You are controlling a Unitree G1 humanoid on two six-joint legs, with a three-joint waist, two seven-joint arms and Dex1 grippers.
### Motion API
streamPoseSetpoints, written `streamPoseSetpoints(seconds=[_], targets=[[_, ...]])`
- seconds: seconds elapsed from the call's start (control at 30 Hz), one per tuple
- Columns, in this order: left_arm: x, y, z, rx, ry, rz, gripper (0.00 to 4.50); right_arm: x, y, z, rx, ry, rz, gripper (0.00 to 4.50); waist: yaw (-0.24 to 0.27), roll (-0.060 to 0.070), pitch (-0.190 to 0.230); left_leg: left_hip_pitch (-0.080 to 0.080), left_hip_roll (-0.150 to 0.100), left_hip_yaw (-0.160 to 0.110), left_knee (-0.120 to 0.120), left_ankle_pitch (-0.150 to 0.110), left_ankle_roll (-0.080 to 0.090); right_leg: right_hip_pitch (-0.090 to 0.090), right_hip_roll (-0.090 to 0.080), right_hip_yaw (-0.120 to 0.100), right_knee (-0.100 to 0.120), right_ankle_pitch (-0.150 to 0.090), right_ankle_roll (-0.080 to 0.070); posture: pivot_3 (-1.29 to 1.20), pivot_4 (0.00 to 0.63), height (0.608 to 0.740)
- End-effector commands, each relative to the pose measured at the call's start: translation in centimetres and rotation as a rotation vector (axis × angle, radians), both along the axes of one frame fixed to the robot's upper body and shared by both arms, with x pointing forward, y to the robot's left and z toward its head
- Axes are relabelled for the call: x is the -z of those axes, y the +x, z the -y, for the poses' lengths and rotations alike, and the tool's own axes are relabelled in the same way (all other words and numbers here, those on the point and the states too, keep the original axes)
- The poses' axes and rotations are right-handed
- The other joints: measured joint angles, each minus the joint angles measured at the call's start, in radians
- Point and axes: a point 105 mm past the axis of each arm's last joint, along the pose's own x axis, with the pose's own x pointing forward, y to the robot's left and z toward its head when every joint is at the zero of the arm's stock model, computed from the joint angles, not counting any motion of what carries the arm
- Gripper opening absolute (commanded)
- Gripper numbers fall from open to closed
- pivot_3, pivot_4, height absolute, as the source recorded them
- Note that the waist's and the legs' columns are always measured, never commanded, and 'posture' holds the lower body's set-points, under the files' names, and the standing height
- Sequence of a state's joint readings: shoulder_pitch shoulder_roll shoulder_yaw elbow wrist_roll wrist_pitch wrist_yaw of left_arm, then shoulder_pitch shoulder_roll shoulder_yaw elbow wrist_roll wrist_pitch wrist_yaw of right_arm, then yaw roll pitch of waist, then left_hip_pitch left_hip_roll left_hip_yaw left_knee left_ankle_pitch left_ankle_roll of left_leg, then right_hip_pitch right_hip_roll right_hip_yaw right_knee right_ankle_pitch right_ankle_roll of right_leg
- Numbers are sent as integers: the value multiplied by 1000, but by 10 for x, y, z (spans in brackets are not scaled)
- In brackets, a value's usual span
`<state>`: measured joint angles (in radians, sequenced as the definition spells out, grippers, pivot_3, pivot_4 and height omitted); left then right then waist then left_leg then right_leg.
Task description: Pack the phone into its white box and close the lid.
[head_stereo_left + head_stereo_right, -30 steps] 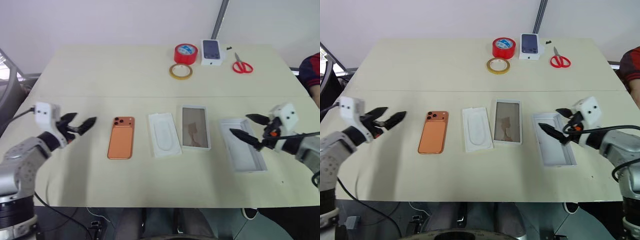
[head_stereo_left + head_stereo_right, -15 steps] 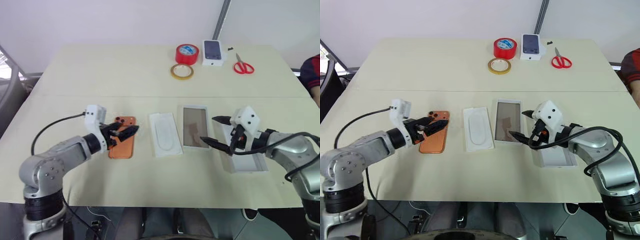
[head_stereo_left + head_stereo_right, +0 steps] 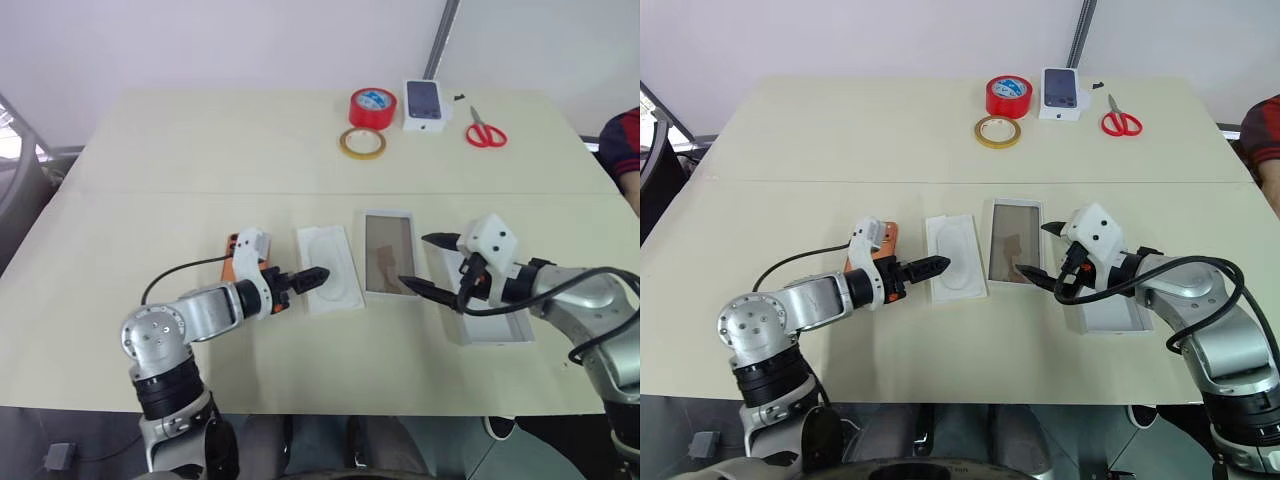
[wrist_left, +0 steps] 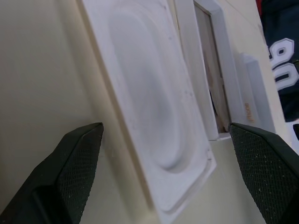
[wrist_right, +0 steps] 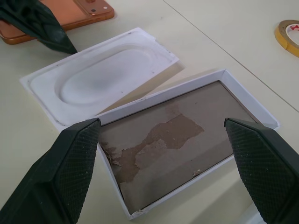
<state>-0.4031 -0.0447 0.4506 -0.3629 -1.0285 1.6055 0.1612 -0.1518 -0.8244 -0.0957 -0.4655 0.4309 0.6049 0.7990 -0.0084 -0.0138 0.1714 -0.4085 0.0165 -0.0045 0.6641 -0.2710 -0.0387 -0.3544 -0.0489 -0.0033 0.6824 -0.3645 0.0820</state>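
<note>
The copper-orange phone (image 3: pixel 887 236) lies left of centre, mostly hidden under my left arm; its camera corner shows in the right wrist view (image 5: pixel 88 5). My left gripper (image 3: pixel 312 276) is open, with its tips at the left edge of the flat white insert (image 3: pixel 332 262). The white box (image 3: pixel 388 213), with a tan floor, lies just right of the insert. My right gripper (image 3: pixel 420 262) hangs open over the box's right rim, holding nothing. The lid (image 3: pixel 492 326) lies open side up to the right of the box, partly covered by my right hand.
At the table's far edge are a red tape roll (image 3: pixel 372 107), a yellow tape ring (image 3: pixel 361 143), a small white carton (image 3: pixel 424 104) and red scissors (image 3: pixel 486 130). A person's sleeve (image 3: pixel 625 140) shows at the right edge.
My left gripper has swung right from the table's left side, across the phone, to the insert's edge. My right gripper moved left from over the lid to the box's rim, then held still.
</note>
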Motion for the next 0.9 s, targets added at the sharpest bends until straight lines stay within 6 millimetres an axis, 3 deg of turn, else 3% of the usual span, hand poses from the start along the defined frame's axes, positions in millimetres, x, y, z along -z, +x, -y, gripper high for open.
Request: streamPoseSetpoints(seconds=[0.03,0.1,0.27,0.3,0.63,0.73,0.9], targets=[[7,3,-4,-44,42,-33,3700,-10,-4,-9,-48,-21,47,4500,0,0,0,0,0,0,0,0,0,0,0,0,0,0,0,0,150,740],[6,6,-5,-65,31,-35,2591,-8,-7,-11,-63,-32,37,4500,1,0,0,0,0,0,0,0,0,0,0,0,0,0,0,0,150,740],[4,10,-8,-80,17,-38,309,6,-17,-19,-144,-135,-27,4500,2,0,0,0,0,0,0,1,-1,0,0,0,0,0,0,0,150,740],[4,10,-8,-81,15,-38,17,9,-19,-21,-165,-167,-42,4500,2,0,0,0,0,0,0,1,-1,0,0,0,0,0,0,0,150,740],[-21,22,-18,-127,-113,22,17,25,-8,-30,-209,-371,-92,4500,1,-1,1,0,0,0,0,1,-3,0,0,0,0,0,0,0,150,740],[-29,27,-30,-161,-103,53,0,37,-7,-33,-230,-417,-122,3706,3,-2,1,0,0,0,0,1,-3,0,0,0,-1,0,0,0,150,740],[-34,33,-46,-211,-84,69,0,44,-3,-30,-225,-473,-122,1257,1,-2,1,0,0,0,0,2,-3,0,0,0,-1,0,0,0,150,740]])
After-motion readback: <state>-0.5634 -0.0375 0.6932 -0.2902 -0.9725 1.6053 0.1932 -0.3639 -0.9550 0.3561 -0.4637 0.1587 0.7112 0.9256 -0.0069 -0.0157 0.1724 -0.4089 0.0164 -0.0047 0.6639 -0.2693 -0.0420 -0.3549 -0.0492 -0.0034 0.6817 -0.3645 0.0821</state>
